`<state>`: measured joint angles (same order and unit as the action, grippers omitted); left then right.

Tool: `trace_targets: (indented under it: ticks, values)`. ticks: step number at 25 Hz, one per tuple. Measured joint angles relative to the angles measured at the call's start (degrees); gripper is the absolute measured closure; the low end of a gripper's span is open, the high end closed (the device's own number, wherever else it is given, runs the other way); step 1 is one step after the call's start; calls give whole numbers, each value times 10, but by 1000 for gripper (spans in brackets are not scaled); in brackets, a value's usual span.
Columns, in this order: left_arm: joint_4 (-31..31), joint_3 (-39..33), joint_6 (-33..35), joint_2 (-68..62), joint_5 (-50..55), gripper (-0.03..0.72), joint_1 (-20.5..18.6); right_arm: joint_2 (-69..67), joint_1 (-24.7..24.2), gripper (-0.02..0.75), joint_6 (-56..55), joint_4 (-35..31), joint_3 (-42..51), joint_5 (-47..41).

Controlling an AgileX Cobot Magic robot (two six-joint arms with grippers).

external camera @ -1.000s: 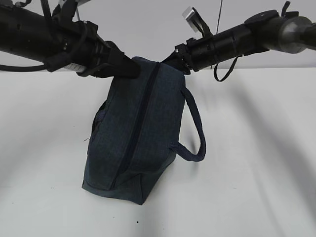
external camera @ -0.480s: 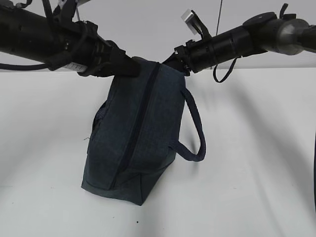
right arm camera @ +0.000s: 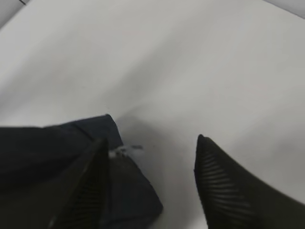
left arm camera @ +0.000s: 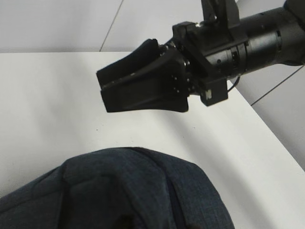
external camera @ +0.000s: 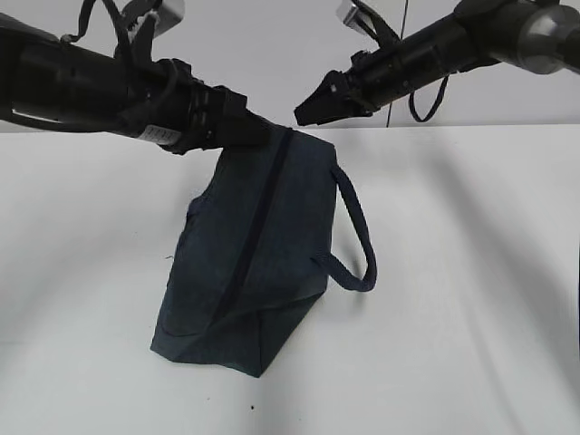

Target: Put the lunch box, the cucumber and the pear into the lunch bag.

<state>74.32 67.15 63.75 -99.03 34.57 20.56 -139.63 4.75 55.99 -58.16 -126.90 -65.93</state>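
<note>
The navy lunch bag (external camera: 263, 263) stands tilted on the white table, its zipper (external camera: 258, 213) closed. My left gripper (external camera: 246, 134) is opening at the bag's top left corner; in the left wrist view only the bag's fabric (left arm camera: 119, 191) shows, with my fingers hidden behind it. My right gripper (external camera: 310, 109) is open and empty, just above and right of the bag's top, not touching it. It also shows in the left wrist view (left arm camera: 138, 83). In the right wrist view the right gripper (right arm camera: 151, 139) has its jaws wide apart over the bag's corner (right arm camera: 136, 195). The lunch box, cucumber and pear are out of view.
A looped strap handle (external camera: 360, 237) hangs off the bag's right side. The white table (external camera: 471, 299) spreads around the bag. A pale wall runs behind the arms.
My right gripper has come off the bag's top and moved up and away, its jaws now open. My left arm has shifted, and the bag's top has sunk a little.
</note>
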Motion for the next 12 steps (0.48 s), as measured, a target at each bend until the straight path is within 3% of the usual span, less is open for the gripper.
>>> trace_targets:
  ticks: [3,5,12]
  values:
    - [1,0,0,3,-19,278,1,0,0,279,-57,93,-26,-6]
    - [3,1,0,5,-23,229,1,0,0,279,-108,154,-46,-12]
    - [2,1,0,23,-36,203,-6,0,-1,303,-279,326,-116,-45]
